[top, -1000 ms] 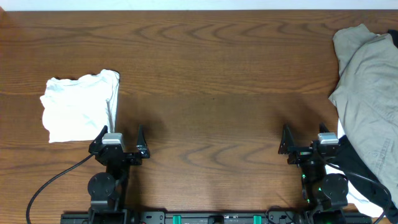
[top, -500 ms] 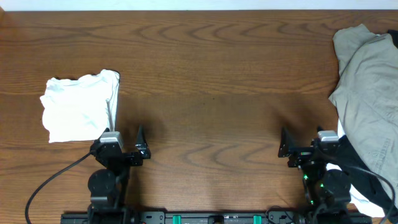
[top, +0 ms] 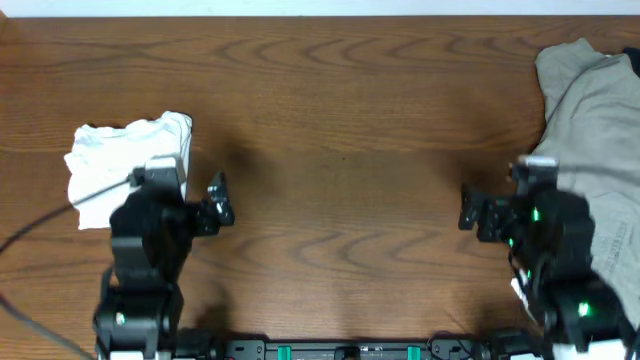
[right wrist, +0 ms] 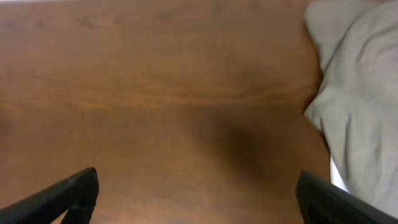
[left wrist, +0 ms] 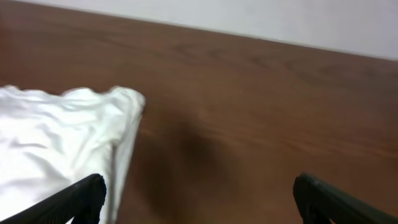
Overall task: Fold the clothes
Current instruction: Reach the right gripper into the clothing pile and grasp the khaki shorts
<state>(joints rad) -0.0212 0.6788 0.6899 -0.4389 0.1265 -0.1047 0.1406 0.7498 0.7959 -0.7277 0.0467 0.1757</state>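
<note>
Both arms sit along the near edge of the table (top: 340, 90), one on each side. They come out pretty smeared from overhead, so we can't read the joints cleanly. The left arm (top: 145, 245) reaches forward from its base, with the left gripper (top: 188, 188) pointing toward the far edge. Its outer finger sits over the right edge of the white garment (top: 115, 170), and the inner one is over bare wood. On the left wrist camera we get the two black fingertips way out at the bottom corners with only tabletop between them, so that pincer is spread wide and holding nothing. The white garment's rumpled corner is just ahead of the left-hand tip.

The right arm (top: 560, 250) pretty much mirrors that on the other side. The right gripper (top: 498, 195) also faces the far edge, fingers splayed wide, empty, over bare wood. Both grippers hang well above the table.

The shorts (top: 590, 120) are a crumpled grey-green heap at the right edge of the table, running out of frame, not folded. In the right wrist view they fill the right side, ahead of and beside the right-hand fingertip but apart from it. They're well apart from the white garment, with a wide stretch of wood between.
</note>
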